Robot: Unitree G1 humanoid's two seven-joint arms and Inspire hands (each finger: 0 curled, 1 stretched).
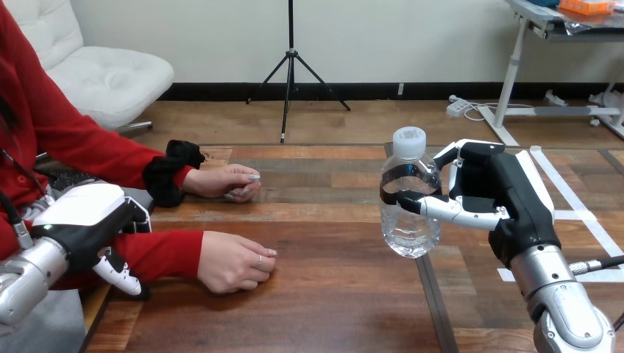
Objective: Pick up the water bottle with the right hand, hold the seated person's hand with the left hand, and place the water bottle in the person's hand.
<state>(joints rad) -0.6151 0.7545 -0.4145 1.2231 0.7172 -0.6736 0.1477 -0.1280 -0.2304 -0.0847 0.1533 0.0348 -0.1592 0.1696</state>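
A clear plastic water bottle [410, 197] with a white cap is held upright above the table's middle right, with my right hand [491, 193] shut on it, thumb across its front and fingers behind. My left hand [92, 224] is at the left edge, over the forearm of the person's nearer arm, fingers curled downward and closed around it. The person's nearer hand [234, 261] rests palm down on the table, loosely closed. Farther back lies the person's other hand [228, 181], also resting on the wood.
The wooden table [324, 294] has a seam running toward me at the right and white tape lines [581, 217] by my right arm. A black cloth band [173, 173] sits round the person's far wrist.
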